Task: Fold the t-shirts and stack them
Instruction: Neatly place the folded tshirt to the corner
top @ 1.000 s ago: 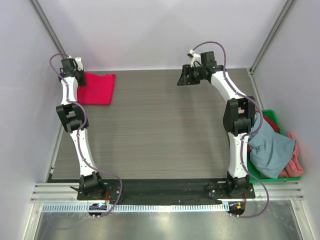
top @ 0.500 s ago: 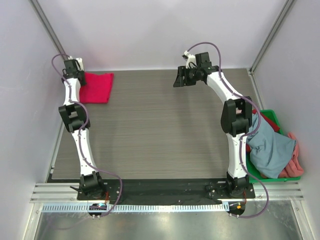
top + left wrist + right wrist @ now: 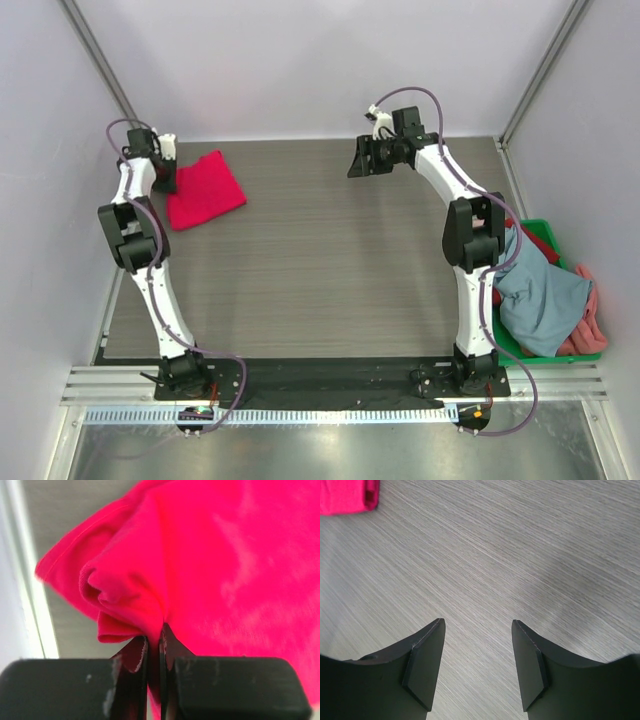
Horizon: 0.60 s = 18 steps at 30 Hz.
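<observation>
A folded bright crimson-red t-shirt lies at the far left of the table, turned at an angle. My left gripper is shut on its left edge; in the left wrist view the cloth bunches between the closed fingertips. My right gripper is open and empty above bare table at the far middle; its wrist view shows the red shirt's corner far off. A grey-blue t-shirt, a salmon-pink one and a red one lie piled in the crate.
A green plastic crate stands off the table's right edge beside the right arm. White walls close in the left, back and right. A metal rail runs along the near edge.
My left gripper has swung toward the near edge, pulling the red shirt's edge so the shirt has rotated and slid nearer. The right gripper has shifted slightly left.
</observation>
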Each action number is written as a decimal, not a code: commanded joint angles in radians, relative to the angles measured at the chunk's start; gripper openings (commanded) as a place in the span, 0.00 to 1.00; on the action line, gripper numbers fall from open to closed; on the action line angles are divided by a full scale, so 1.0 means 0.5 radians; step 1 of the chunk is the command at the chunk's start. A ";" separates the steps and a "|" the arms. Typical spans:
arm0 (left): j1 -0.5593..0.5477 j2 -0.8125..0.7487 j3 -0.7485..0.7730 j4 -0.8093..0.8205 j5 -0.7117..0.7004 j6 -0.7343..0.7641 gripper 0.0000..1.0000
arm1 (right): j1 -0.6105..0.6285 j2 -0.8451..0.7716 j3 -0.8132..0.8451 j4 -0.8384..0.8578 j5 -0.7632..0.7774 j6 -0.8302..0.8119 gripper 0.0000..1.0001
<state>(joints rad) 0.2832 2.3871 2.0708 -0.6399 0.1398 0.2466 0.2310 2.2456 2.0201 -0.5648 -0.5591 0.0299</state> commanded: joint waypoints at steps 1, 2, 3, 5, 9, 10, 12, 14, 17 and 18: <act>-0.008 -0.245 -0.113 -0.232 0.208 0.135 0.00 | -0.017 -0.089 0.006 0.007 -0.124 -0.035 0.61; -0.008 -0.319 -0.168 -0.284 0.242 0.172 0.00 | -0.023 -0.092 0.006 0.004 -0.140 -0.035 0.61; -0.011 -0.371 -0.284 -0.370 0.251 0.236 0.00 | -0.032 -0.098 0.003 -0.018 -0.161 -0.044 0.61; -0.011 -0.548 -0.453 -0.441 0.251 0.295 0.00 | -0.036 -0.137 -0.021 -0.042 -0.207 -0.102 0.60; -0.011 -0.889 -0.922 -0.533 0.257 0.454 0.00 | -0.063 -0.291 -0.168 -0.088 -0.278 -0.241 0.59; -0.011 -0.957 -1.078 -0.570 0.257 0.540 0.00 | -0.066 -0.334 -0.266 -0.088 -0.287 -0.265 0.58; -0.008 -1.144 -1.245 -0.686 0.245 0.614 0.00 | -0.075 -0.444 -0.370 -0.088 -0.308 -0.333 0.58; -0.005 -1.276 -1.484 -0.775 0.239 0.727 0.00 | -0.085 -0.539 -0.515 -0.085 -0.345 -0.363 0.57; 0.001 -1.592 -1.778 -0.855 0.190 0.871 0.00 | -0.085 -0.616 -0.683 -0.073 -0.379 -0.382 0.56; 0.016 -1.660 -1.828 -0.889 0.184 0.921 0.00 | -0.085 -0.653 -0.717 -0.052 -0.403 -0.370 0.56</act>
<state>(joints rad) 0.2817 1.6741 1.2240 -0.9791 0.2325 0.5808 0.1890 2.0071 1.7020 -0.6151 -0.7033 -0.1192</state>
